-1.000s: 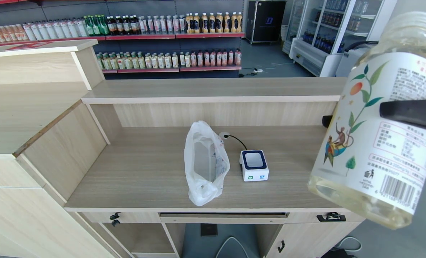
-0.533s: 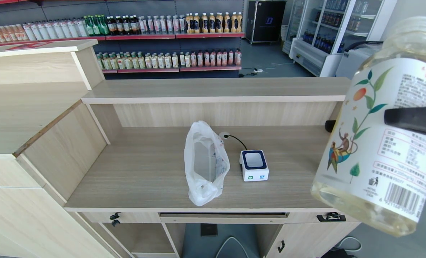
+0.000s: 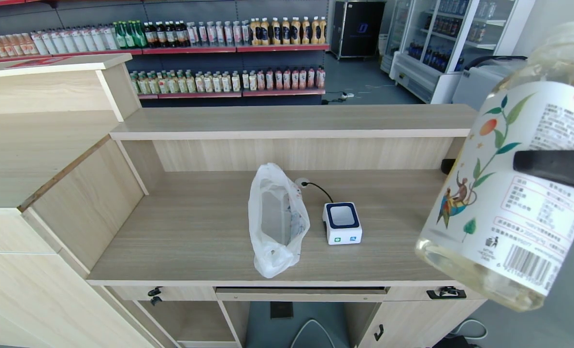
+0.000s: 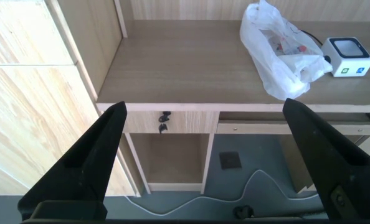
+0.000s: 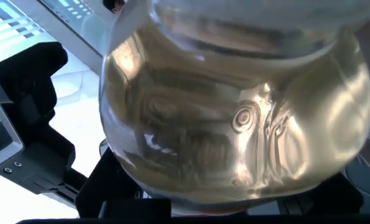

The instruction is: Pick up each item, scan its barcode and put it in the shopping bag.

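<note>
gripping tilted bottle [image 3: 499, 217], right end effector [image 3: 482, 165] raised

clear glossy plastic bottle [image 3: 490, 193], thin translucent plastic bag [image 3: 277, 227], matt wood counter [image 3: 195, 232].

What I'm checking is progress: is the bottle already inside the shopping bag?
No, the bottle is held in the air, apart from the shopping bag.

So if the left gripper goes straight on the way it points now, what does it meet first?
The left gripper, open, would likely pass over the front edge of the counter and meet its back panel first. Depth is unclear.
</note>
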Tool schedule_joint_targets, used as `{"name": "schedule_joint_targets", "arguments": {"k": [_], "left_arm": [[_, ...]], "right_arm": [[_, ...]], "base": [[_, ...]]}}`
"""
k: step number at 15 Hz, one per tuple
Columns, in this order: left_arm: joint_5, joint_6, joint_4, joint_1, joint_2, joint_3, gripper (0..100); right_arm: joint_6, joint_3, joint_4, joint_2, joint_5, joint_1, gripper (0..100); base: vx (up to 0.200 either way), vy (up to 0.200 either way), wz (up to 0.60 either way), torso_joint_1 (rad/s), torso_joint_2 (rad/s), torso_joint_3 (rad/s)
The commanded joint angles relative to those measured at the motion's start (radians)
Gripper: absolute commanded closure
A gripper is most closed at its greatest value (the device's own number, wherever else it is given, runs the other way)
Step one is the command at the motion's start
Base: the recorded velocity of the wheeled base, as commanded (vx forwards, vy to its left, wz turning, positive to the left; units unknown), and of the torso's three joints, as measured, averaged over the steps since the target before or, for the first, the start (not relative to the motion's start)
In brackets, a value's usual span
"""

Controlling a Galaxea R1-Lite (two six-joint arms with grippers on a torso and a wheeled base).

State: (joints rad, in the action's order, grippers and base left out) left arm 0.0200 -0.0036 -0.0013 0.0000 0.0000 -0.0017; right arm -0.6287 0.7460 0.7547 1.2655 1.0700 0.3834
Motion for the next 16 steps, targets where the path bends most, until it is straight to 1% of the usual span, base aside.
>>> {"name": "schedule_joint_targets", "arguments": {"k": [1,2,4,6,7,8,9,10,11,12,13,16], "left_arm": [[0.000,0.001,0.000,0.000,0.002,0.000,0],[0.000,0.001,0.000,0.000,0.002,0.000,0],[0.000,0.001,0.000,0.000,0.002,0.000,0],[0.000,0.001,0.000,0.000,0.002,0.000,0],[0.000,0.001,0.000,0.000,0.002,0.000,0],[0.000,0.001,0.000,0.000,0.002,0.000,0],[0.000,0.001,0.000,0.000,0.002,0.000,0],[0.000,0.001,0.000,0.000,0.002,0.000,0],[0.000,0.001,0.000,0.000,0.002,0.000,0],[0.000,0.001,0.000,0.000,0.002,0.000,0],[0.000,0.001,0.000,0.000,0.002,0.000,0],[0.000,0.001,0.000,0.000,0.002,0.000,0]], "right_arm": [[0.185,-0.045,-0.003,0.063,-0.087,-0.077,100],[0.297,-0.063,-0.003,0.098,-0.133,-0.118,100],[0.541,-0.092,0.005,0.195,-0.236,-0.233,100],[0.827,-0.080,0.026,0.313,-0.337,-0.373,100],[0.909,-0.077,0.029,0.339,-0.344,-0.422,100],[0.955,-0.077,0.029,0.350,-0.346,-0.446,100],[1.075,-0.073,0.025,0.365,-0.354,-0.488,100],[1.141,-0.073,0.022,0.365,-0.380,-0.503,100],[1.175,-0.074,0.022,0.365,-0.410,-0.509,100],[1.229,-0.068,0.022,0.362,-0.492,-0.523,100],[1.253,-0.065,0.025,0.360,-0.515,-0.532,100],[1.321,-0.069,0.029,0.353,-0.518,-0.554,100]], "base": [[0.000,0.000,0.00,0.000,0.00,0.000],[0.000,0.000,0.00,0.000,0.00,0.000],[0.000,0.000,0.00,0.000,0.00,0.000],[0.000,0.000,0.00,0.000,0.00,0.000],[0.000,0.000,0.00,0.000,0.00,0.000],[0.000,0.000,0.00,0.000,0.00,0.000],[0.000,0.000,0.00,0.000,0.00,0.000],[0.000,0.000,0.00,0.000,0.00,0.000],[0.000,0.000,0.00,0.000,0.00,0.000],[0.000,0.000,0.00,0.000,0.00,0.000],[0.000,0.000,0.00,0.000,0.00,0.000],[0.000,0.000,0.00,0.000,0.00,0.000]]}}
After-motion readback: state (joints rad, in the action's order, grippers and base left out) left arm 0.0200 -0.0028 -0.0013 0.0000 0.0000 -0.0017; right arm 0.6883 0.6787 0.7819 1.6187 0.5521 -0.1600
